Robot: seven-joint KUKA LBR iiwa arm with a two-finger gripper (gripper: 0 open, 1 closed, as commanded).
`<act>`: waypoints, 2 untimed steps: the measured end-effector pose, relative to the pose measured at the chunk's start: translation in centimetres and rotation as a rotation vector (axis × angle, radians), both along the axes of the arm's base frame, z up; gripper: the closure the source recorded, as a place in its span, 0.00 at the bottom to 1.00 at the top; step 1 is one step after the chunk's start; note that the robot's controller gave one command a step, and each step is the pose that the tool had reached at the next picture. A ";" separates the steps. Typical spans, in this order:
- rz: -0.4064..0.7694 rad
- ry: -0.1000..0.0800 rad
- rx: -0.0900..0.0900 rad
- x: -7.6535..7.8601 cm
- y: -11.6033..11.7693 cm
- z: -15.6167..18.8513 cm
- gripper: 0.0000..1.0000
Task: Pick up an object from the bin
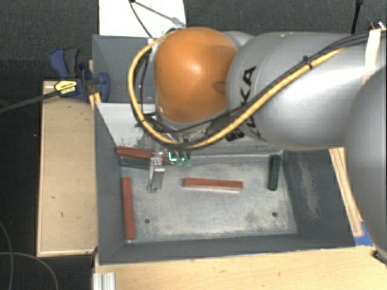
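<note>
A reddish-brown bar (133,153) lies flat, far back left.

A dark, rough-textured surface (48,17), floor or cloth I cannot tell, lies along the far side and the left of the scene. A black cable (24,104) crosses it from the left edge toward the bin (107,216). Another cable (7,246) curves through the lower left corner, and a thin dark cord (360,5) hangs at the upper right.

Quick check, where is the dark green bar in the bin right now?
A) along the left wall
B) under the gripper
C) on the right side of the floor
C: the dark green bar lies at the floor's right side, beyond the middle reddish-brown bar, far from the gripper.
</note>
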State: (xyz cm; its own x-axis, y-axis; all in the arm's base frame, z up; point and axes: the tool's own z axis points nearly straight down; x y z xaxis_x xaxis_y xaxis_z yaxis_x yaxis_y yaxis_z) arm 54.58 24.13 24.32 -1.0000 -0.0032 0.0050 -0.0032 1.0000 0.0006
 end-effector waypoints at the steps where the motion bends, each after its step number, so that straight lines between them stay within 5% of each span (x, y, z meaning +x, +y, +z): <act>1: -0.050 -0.006 -0.004 2.0 -11.6 -1.6 0.00; 2: 0.071 0.001 -0.001 0.0 -15.8 -17.7 0.00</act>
